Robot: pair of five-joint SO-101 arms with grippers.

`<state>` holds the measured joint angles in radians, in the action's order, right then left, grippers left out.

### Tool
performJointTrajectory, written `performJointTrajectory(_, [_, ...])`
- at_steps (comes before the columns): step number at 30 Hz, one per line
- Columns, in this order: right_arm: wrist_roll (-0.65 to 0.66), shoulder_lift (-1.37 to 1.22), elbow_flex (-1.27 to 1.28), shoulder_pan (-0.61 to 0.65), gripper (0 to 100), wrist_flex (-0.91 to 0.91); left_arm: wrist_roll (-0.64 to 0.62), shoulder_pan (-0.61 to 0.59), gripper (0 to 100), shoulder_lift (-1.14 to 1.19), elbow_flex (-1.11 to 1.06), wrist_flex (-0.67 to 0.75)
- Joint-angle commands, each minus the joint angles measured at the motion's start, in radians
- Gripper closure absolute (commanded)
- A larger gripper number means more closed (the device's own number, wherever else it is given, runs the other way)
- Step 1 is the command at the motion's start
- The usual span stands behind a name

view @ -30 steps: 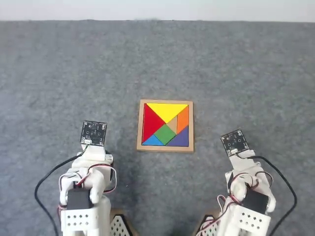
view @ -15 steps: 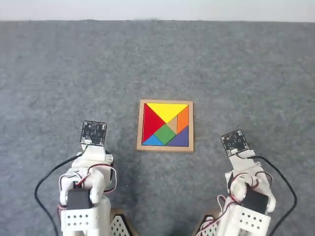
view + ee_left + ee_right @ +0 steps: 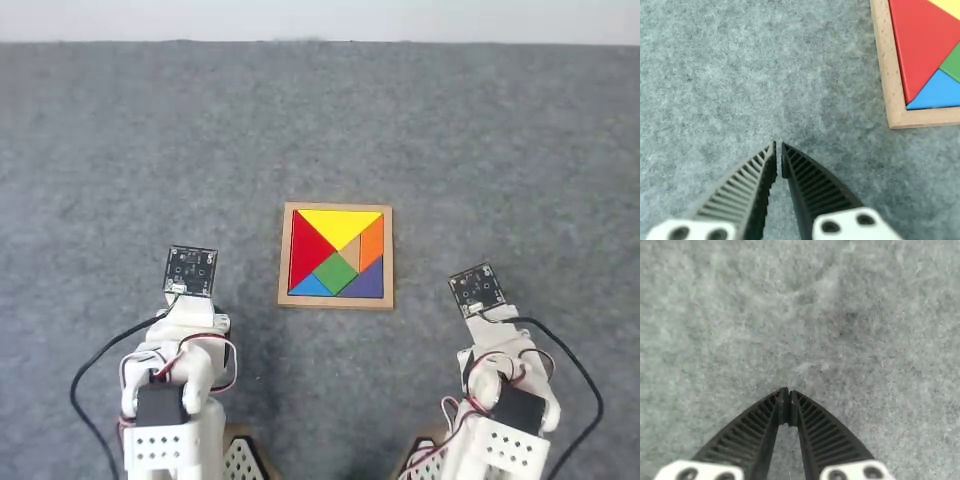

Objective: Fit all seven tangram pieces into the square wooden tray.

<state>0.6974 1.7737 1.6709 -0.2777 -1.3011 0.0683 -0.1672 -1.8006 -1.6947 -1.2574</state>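
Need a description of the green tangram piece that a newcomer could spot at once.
Midway across the grey mat lies a square wooden tray. Just off its centre sits the green piece, between the red triangle and the purple triangle. It is the only square, set on a corner like a diamond.

The square wooden tray (image 3: 336, 301) sits mid-mat (image 3: 500, 130), with the tangram pieces (image 3: 338, 255) inside it. The left pincer (image 3: 778, 146) hangs near the tray's near left corner. The right pincer (image 3: 788, 391) hangs apart, off its right.
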Motion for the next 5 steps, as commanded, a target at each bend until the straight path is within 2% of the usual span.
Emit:
performJointTrajectory(1, [0.023, -0.004, 0.015, -0.012, 99.1, -0.024, 0.002, 0.005, 98, -0.017, 0.01, -0.003])
performJointTrajectory(5, [0.023, -0.004, 0.015, -0.012, 99.1, -0.024, 0.002, 0.005, 98, -0.017, 0.01, -0.003])
